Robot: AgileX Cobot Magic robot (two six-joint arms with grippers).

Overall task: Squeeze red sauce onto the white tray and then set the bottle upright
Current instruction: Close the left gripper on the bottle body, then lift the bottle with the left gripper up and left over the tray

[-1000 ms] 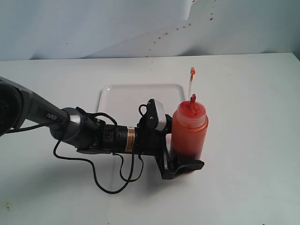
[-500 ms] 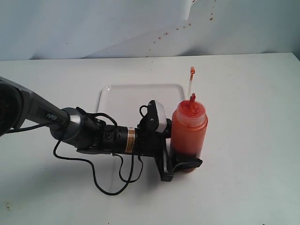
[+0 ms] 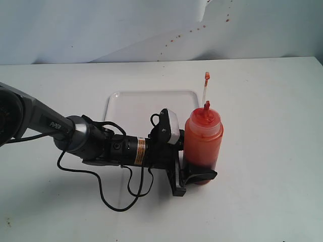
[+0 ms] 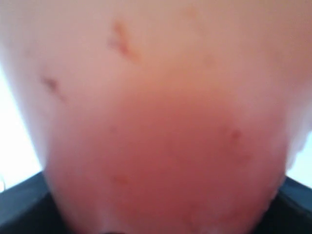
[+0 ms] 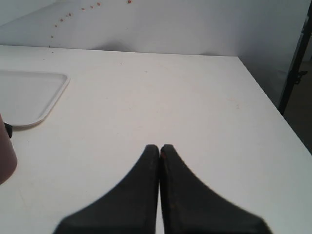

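Observation:
The bottle stands upright on the table, just off the white tray's near right corner, with its red nozzle up and the clear cap strap rising above it. The red sauce shows as a dark red mass through the plastic. My left gripper reaches in from the left and its black fingers hug the bottle's lower part. In the left wrist view the bottle fills the frame, with dark fingers at both sides. My right gripper is shut and empty over bare table, with the tray and the bottle off to one side.
A black cable loops from the left arm onto the table. The backdrop carries small red spatters. The table's edge runs close past the right gripper, with a dark stand beyond it.
The left gripper's fingers have narrowed in against the bottle's base. The bottle stays upright in place. The right gripper has not moved.

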